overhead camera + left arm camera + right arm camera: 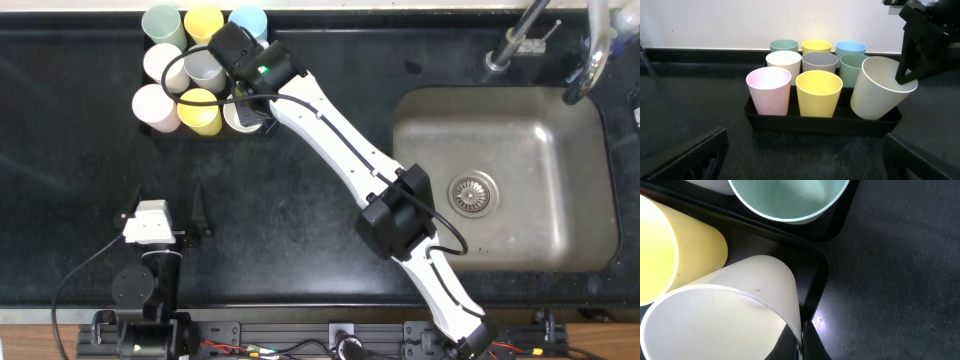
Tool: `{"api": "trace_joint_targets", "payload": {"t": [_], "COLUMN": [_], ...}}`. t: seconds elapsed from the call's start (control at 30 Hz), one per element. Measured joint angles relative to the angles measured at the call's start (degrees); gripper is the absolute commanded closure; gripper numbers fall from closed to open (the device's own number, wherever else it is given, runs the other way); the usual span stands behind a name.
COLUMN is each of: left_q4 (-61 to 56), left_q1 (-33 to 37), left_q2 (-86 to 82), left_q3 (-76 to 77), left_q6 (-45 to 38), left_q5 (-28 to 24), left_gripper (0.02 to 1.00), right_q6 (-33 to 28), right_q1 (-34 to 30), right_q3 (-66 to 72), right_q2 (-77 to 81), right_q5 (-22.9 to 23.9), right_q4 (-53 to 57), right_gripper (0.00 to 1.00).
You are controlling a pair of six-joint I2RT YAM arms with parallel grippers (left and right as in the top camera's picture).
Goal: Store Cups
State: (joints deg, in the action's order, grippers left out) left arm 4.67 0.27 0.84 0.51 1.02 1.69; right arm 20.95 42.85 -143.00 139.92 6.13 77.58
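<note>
Dark speckled countertop (300, 230) fills the scene, with a steel sink (560, 110) set into it on the right. Near the back left stands a black tray (815, 125) holding eight upright tumblers in pastel colours, among them a pink cup (769, 90) and a yellow cup (819, 92) in the front row.

A ninth, cream cup (875, 92), sits at the tray's front right corner, just beside the yellow one. It tilts, mouth leaning outward and away from its neighbours, base low over the last free slot. Whether the base touches the tray floor cannot be told.

The right gripper (905, 75), reaching across from the right arm, pinches this cup at its rim, the fingers closed narrowly on the thin wall. The left gripper (165, 212) is parked near the front of the counter, well apart from the tray, its fingers spread wide and holding nothing.

The cup looks like thin, stiff plastic: probably very light, smooth-sided and tapered, so a hold around the body would tend to slide. The rim, one finger inside and one outside, seems the surest place to hold. Being so light and tilted, it could tip or knock the yellow cup if let go before it stands level.
</note>
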Motion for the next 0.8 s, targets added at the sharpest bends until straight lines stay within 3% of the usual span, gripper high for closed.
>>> {"api": "trace_joint_targets", "payload": {"t": [0.8], "left_q4": [0.0], "left_q1": [0.0], "left_q2": [0.0], "left_q3": [0.0], "left_q6": [0.0], "left_q5": [0.0], "left_gripper": [0.018], "right_q6": [0.0], "right_q1": [0.6], "right_q3": [0.1], "right_q2": [2.2], "right_q5": [-0.3], "right_q4": [1.3], "right_gripper": [0.956]}}
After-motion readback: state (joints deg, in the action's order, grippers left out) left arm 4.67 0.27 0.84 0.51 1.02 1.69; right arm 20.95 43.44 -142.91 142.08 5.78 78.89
